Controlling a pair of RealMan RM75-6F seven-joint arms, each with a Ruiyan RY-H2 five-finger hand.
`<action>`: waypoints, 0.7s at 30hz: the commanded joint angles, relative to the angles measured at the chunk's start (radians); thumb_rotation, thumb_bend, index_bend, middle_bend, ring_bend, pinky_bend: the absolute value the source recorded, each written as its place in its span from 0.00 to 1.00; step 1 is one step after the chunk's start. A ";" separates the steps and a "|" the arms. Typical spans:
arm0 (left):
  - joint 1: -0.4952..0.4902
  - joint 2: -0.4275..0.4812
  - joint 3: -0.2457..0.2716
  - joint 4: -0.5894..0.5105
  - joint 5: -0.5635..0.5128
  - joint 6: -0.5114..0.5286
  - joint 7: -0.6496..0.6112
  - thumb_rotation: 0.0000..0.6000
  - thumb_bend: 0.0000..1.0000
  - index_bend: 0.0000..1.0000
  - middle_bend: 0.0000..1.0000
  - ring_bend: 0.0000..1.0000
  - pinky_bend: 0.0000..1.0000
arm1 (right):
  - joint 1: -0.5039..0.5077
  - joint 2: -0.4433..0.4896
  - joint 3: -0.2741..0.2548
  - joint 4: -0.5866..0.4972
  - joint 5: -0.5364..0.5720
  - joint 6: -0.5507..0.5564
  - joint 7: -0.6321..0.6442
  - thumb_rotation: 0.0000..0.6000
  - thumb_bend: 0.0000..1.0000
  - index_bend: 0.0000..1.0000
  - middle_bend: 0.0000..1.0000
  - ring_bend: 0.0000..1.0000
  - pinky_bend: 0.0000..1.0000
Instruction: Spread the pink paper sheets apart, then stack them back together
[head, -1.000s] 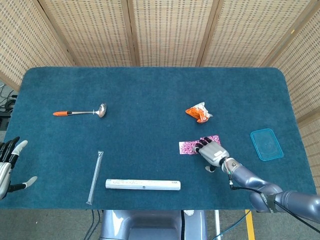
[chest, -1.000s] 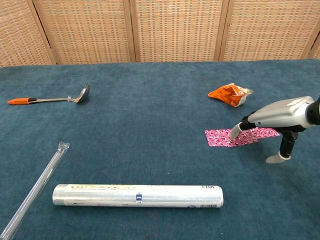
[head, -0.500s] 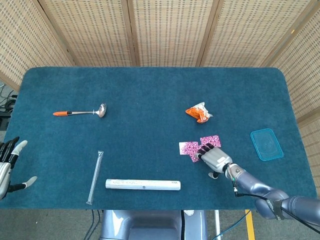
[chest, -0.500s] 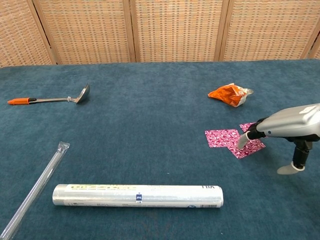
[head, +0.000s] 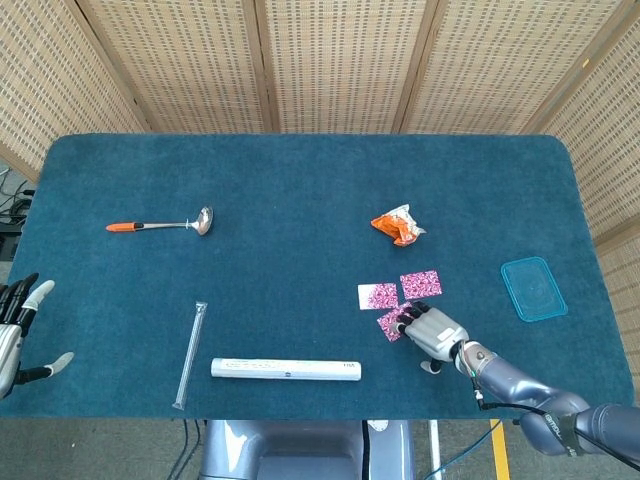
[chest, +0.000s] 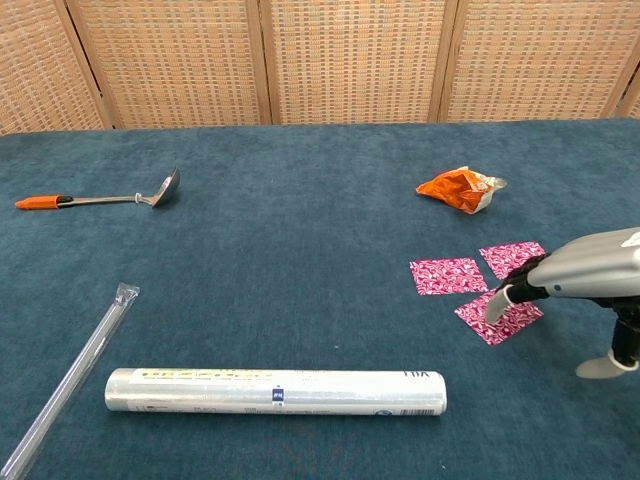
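Three pink patterned paper sheets lie apart on the blue cloth at the right. One sheet (head: 378, 295) (chest: 447, 275) is on the left, a second sheet (head: 421, 283) (chest: 512, 258) lies further back and right, and a third sheet (head: 391, 322) (chest: 498, 318) is nearest the front. My right hand (head: 432, 331) (chest: 590, 270) presses its fingertips (chest: 497, 304) down on the third sheet, palm down, holding nothing. At the table's front left edge my left hand (head: 20, 330) hangs with fingers apart and empty.
An orange snack wrapper (head: 397, 225) (chest: 459, 188) lies behind the sheets. A blue lid (head: 533, 288) sits at the right. A foil roll (head: 286, 369) (chest: 275, 390), a clear tube (head: 189, 353) (chest: 70, 377) and an orange-handled ladle (head: 160, 225) (chest: 98, 199) lie to the left.
My right hand has slid toward the front edge, dragging one sheet off the overlapped pile. The sheets now lie separated. The left hand stayed still.
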 joint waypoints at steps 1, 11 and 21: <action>0.000 0.000 0.000 0.001 -0.001 0.000 -0.001 0.95 0.00 0.09 0.00 0.00 0.00 | -0.001 0.007 -0.001 -0.012 -0.008 0.002 0.001 1.00 0.36 0.14 0.16 0.00 0.00; -0.003 -0.003 -0.002 0.003 -0.002 -0.005 0.001 0.95 0.00 0.09 0.00 0.00 0.00 | -0.008 0.035 0.025 -0.041 -0.048 0.040 0.020 1.00 0.36 0.14 0.16 0.00 0.00; -0.006 -0.006 -0.003 0.005 -0.005 -0.010 0.003 0.95 0.00 0.09 0.00 0.00 0.00 | -0.050 0.041 0.092 -0.026 -0.042 0.180 0.037 1.00 0.23 0.20 0.15 0.00 0.00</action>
